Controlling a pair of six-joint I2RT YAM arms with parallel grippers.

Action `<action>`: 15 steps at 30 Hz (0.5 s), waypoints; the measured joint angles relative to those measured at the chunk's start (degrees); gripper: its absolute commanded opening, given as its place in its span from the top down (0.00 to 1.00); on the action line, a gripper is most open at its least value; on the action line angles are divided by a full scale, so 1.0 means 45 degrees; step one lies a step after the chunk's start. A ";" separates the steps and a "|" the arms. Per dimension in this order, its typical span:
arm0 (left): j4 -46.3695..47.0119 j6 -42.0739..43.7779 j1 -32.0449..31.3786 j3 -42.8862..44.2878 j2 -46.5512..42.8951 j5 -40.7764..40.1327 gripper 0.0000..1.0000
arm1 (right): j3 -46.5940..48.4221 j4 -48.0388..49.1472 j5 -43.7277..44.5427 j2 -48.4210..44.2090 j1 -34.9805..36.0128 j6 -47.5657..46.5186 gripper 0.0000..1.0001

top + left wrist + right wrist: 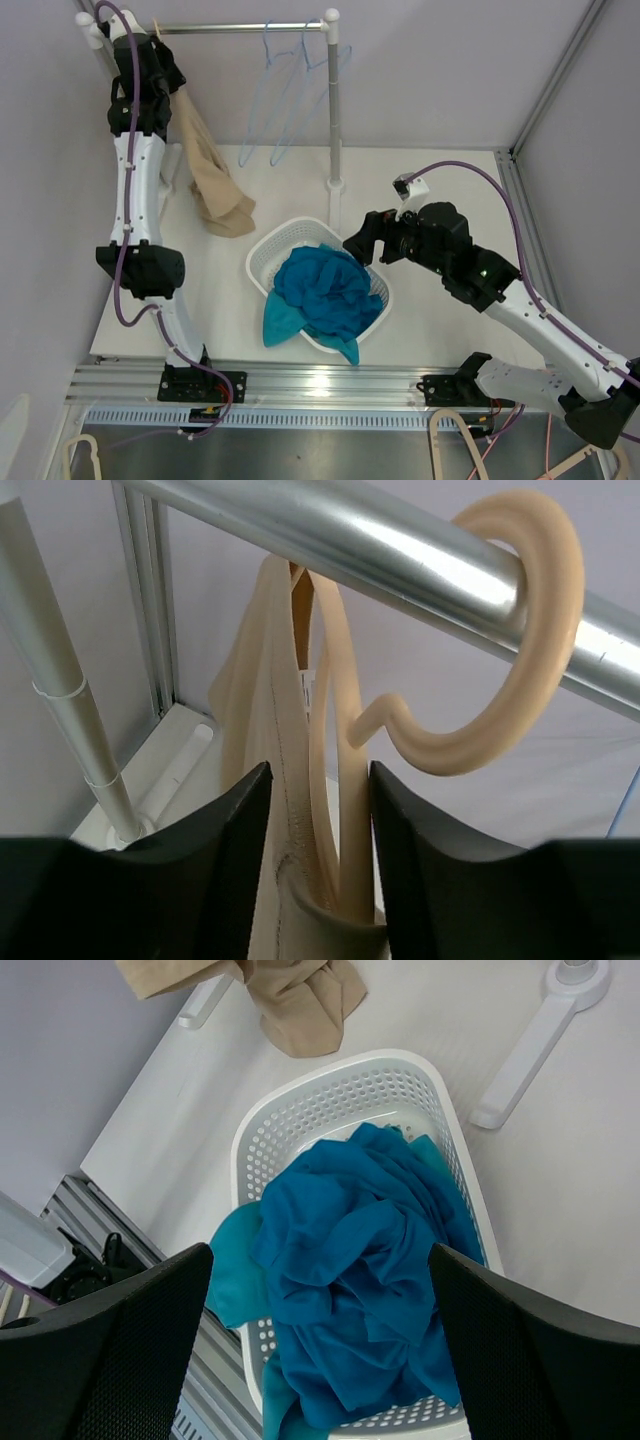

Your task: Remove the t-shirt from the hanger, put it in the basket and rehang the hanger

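Under the rail (400, 550), the left gripper (320, 775) flanks the t-shirt (255, 700) and hanger (540, 580); pinching or not, I cannot tell. The right gripper (320, 1250) hangs spread wide.

White counter (440, 300), matte. Pale lilac-grey walls (430, 80), plain, on three sides. Steel rail (240, 28) on white posts at rear. Aluminium extrusion (330, 380) along near edge. Light soft, even.
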 measured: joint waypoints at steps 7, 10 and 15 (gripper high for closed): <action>-0.0019 -0.0520 0.0136 0.0078 0.0015 0.0782 0.86 | -0.0010 0.0146 0.0000 0.0010 -0.0058 0.0015 0.07; -0.0019 -0.0641 0.0141 0.0170 0.0029 0.1054 0.99 | -0.0117 0.0287 0.0000 0.0010 -0.0083 0.0034 0.07; 0.0000 -0.0656 0.0253 0.0228 0.0029 0.1671 0.99 | -0.0393 0.0345 -0.0010 0.0010 -0.0083 0.0107 0.07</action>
